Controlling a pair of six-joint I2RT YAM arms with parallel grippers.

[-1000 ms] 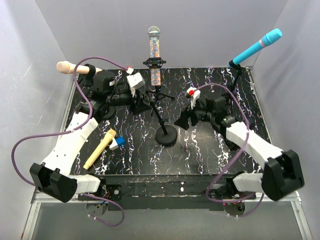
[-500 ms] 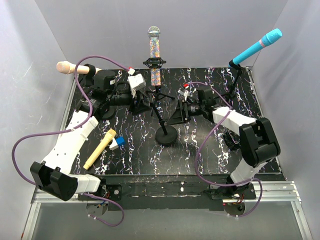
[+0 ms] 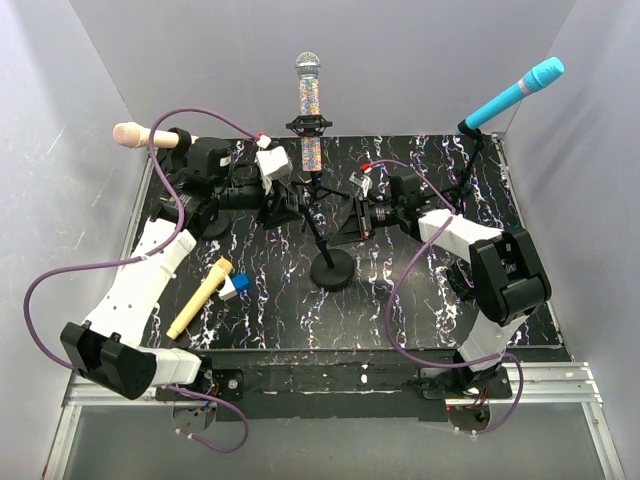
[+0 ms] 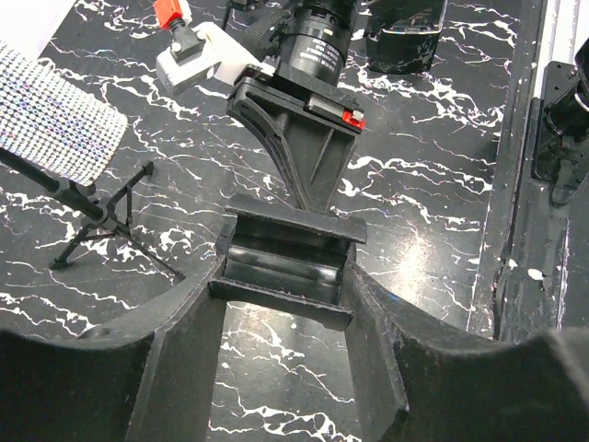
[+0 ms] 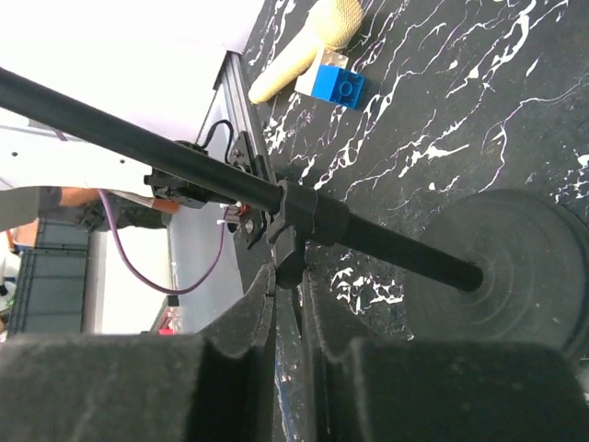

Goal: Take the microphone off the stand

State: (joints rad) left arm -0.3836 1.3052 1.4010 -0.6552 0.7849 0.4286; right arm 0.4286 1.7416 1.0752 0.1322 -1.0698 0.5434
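Fingers first. The right fingers (image 5: 241,364) are closing at the little knob under the thick joint of a black pole (image 5: 386,244). That pole leans up from a round base (image 3: 332,270) near the middle of the worktop (image 3: 410,300), toward 11 o'clock. The left fingers (image 4: 184,368) are partly closed on a black boxy part (image 4: 285,267); I cannot tell what it is. The sparkly microphone (image 3: 309,105) stands straight up at 12 o'clock. It sits in the clip of a small tripod stand (image 4: 115,221), just beside the left fingers. A yellow microphone (image 3: 200,298) lies flat at 8 o'clock, touching a white block (image 3: 240,284). A blue microphone (image 3: 510,92) pokes up at 2 o'clock and a tan microphone (image 3: 135,135) at 10 o'clock.
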